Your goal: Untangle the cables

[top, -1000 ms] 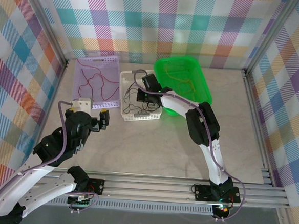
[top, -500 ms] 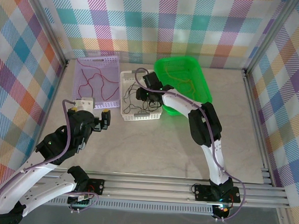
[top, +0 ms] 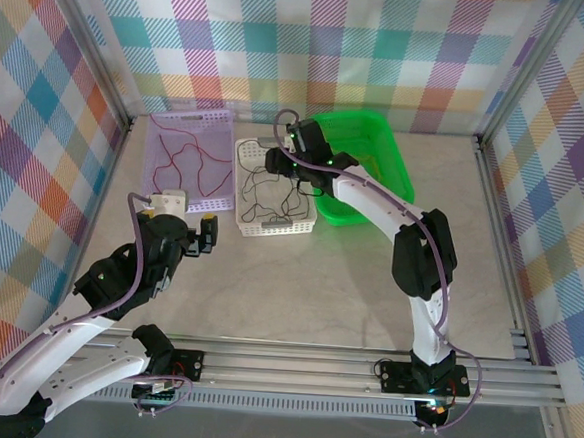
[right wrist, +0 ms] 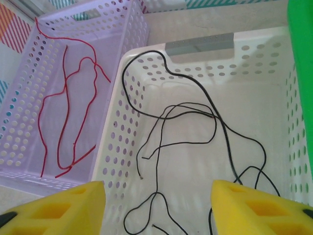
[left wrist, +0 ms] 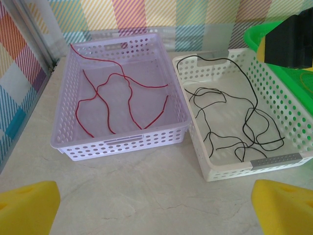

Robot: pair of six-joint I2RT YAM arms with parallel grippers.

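Cables (right wrist: 214,115) are lying colour-sorted, the right end effector (right wrist: 156,208) hovering spread and empty above the white basket (right wrist: 115,127), probably needing only a clear retreat.

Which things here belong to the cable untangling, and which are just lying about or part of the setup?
Job: red cables in the lilac basket; black cables in the white basket; green basket.
Not the job: checked backdrop; aluminium frame rail.

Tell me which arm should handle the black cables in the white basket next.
Right, probably. The right gripper hangs open directly above the white basket, with the black cables just beneath it. The left gripper, also open, hovers over the table, short of the basket.
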